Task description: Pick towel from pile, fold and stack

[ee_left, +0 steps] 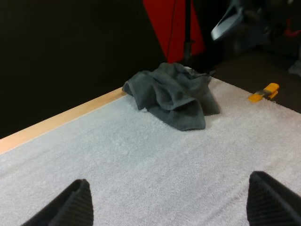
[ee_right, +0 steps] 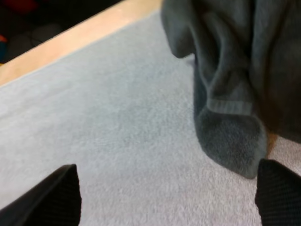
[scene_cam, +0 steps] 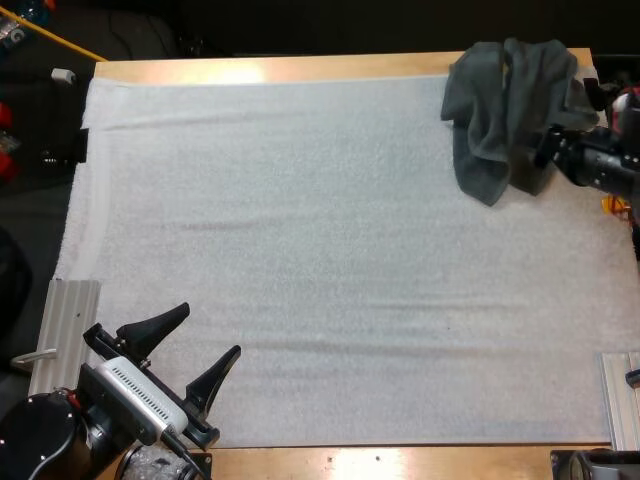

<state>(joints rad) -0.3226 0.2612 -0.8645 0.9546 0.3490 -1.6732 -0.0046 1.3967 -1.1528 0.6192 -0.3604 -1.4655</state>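
1. The crumpled dark grey-green towel (scene_cam: 505, 105) lies in a heap at the far right corner of the white mat (scene_cam: 300, 250). Its far side laps onto the bare wood of the worktop (scene_cam: 300, 68).
2. The right pincer (ee_right: 167, 165) is at the towel's near right side, coming in from the worktop's right edge. Its two black fingers stand apart with only mat between them. A hanging fold of the towel ends just ahead of one finger (ee_right: 277, 188); whether cloth and finger touch cannot be told.
3. The left pincer (scene_cam: 211, 330) hovers over the near left corner of the mat, its fingers spread wide and gripping nothing.
4. From the left pincer, the towel is well apart, lying diagonally across the bare mat at the opposite corner.
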